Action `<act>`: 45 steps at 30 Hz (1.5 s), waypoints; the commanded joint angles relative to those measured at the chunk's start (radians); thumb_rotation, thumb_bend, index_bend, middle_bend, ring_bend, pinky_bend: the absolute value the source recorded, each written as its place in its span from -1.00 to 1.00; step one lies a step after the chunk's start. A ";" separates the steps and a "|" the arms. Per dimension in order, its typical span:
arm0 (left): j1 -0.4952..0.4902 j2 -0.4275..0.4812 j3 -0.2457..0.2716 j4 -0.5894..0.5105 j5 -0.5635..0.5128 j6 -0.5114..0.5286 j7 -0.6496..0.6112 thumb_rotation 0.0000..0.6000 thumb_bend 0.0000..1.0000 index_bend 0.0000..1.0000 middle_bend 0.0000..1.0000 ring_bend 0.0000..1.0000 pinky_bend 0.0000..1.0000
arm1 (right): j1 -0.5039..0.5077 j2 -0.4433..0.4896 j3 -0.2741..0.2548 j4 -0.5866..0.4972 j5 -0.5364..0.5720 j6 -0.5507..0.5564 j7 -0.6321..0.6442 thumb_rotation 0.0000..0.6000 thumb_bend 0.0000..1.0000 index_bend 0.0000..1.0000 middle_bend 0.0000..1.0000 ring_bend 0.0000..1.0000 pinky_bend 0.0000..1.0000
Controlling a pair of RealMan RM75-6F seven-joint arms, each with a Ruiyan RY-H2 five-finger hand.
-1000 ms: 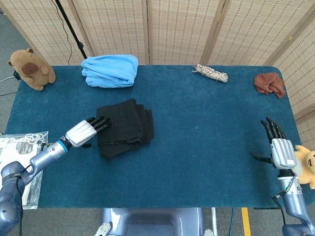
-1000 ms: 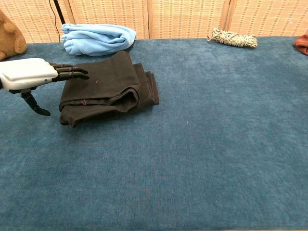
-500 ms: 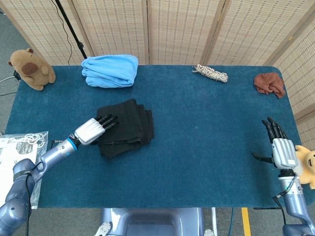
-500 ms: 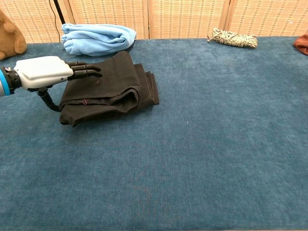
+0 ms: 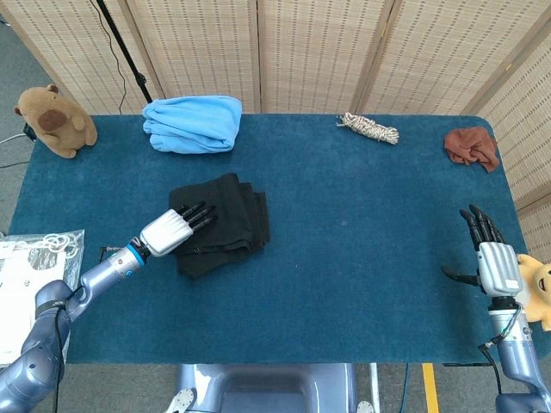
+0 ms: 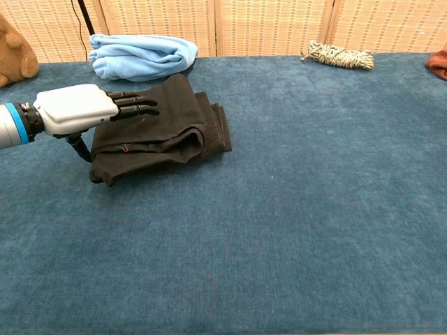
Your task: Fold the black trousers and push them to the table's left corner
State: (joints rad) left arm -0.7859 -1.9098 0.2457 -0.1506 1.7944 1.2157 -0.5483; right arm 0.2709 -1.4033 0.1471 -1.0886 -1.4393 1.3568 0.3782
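The black trousers [image 5: 231, 219] lie folded in a thick bundle left of the table's middle, also seen in the chest view as the black trousers [image 6: 174, 132]. My left hand [image 5: 176, 228] lies flat on top of their left part, fingers straight and apart, holding nothing; the chest view shows this left hand [image 6: 91, 110] with its dark fingers [image 6: 133, 105] on the cloth. Far off at the table's right edge my right hand [image 5: 489, 258] is open, fingers spread upward, empty.
A folded light-blue blanket [image 5: 193, 123] lies at the back left. A brown plush toy [image 5: 53, 120] sits at the far left corner. A coiled rope [image 5: 368, 128] and a brown cloth [image 5: 471, 146] lie along the back. White plastic packaging [image 5: 30, 275] sits on the front left corner.
My left hand has slid rightward, further onto the trousers. The bundle has shifted slightly to the right. The right hand has barely moved.
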 commanded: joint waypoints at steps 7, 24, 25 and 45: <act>0.006 0.005 0.005 0.007 0.003 -0.001 0.001 1.00 -0.59 -1.00 -1.00 -0.98 -0.65 | -0.001 0.004 -0.001 -0.008 -0.002 0.001 0.001 1.00 -1.00 -0.98 -1.00 -1.00 -0.69; -0.014 -0.022 -0.014 0.030 -0.011 0.026 0.033 1.00 0.33 -0.16 -0.25 -0.20 -0.33 | 0.000 0.005 -0.002 -0.011 -0.003 -0.001 -0.002 1.00 -1.00 -0.98 -1.00 -1.00 -0.69; -0.018 -0.023 -0.013 0.030 -0.010 0.018 0.034 1.00 0.32 -0.10 -0.19 -0.14 -0.29 | 0.000 0.005 -0.002 -0.010 -0.003 -0.001 -0.002 1.00 -1.00 -0.98 -1.00 -1.00 -0.69; -0.048 -0.017 -0.046 0.032 -0.040 0.035 0.036 1.00 0.52 0.63 0.58 0.57 0.37 | -0.002 0.006 0.000 -0.010 0.002 -0.002 0.002 1.00 -1.00 -0.98 -1.00 -1.00 -0.69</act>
State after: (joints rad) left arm -0.8351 -1.9380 0.2010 -0.1201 1.7550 1.2405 -0.5157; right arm 0.2690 -1.3975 0.1471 -1.0987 -1.4377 1.3551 0.3799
